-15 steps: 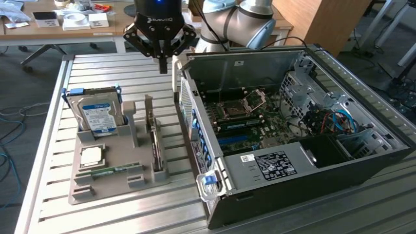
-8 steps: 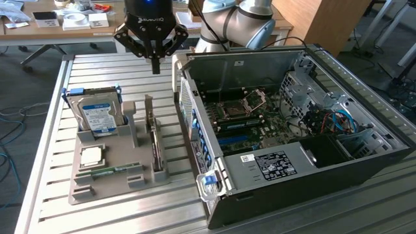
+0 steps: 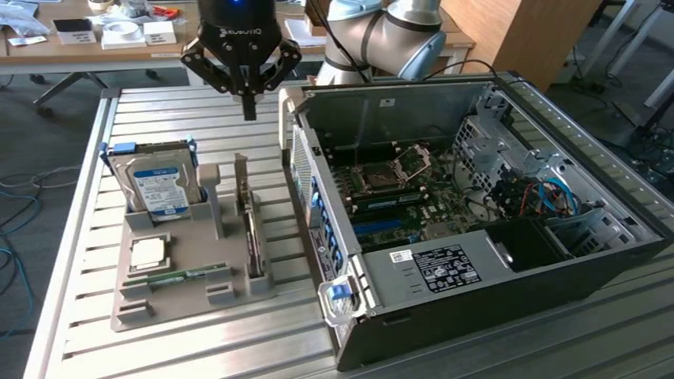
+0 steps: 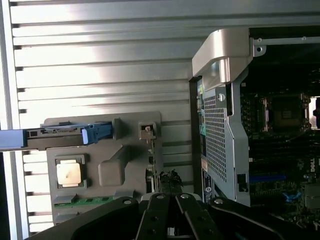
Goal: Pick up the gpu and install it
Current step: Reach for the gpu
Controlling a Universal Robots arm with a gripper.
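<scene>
None of the task's steps shows as done. The gpu stands on its long edge in a slot of the grey tray, on the exterior view's left of the open computer case. Its silver bracket is at the far end, and nothing is touching it.

The tool hangs above the slatted surface, over the card in the tray. It is roughly in line with the card and well above it. Its fingers are closed together to a point and carry nothing. In the wrist view the closed tool looks down on the tray, with the card's thin top edge just ahead of the fingertips.

The other parts sit in their own places on the tray:
- The hard drive is upright at the far left.
- The processor chip lies flat nearer the camera.
- The green memory stick lies just near of the chip.

Inside the case the motherboard lies exposed. The blue slots on its near part look unoccupied, though I cannot tell which one would take the card.

By my judgement the whole job is left: the grasp, the lift out of the tray, the carry to the case, and the seating.
</scene>
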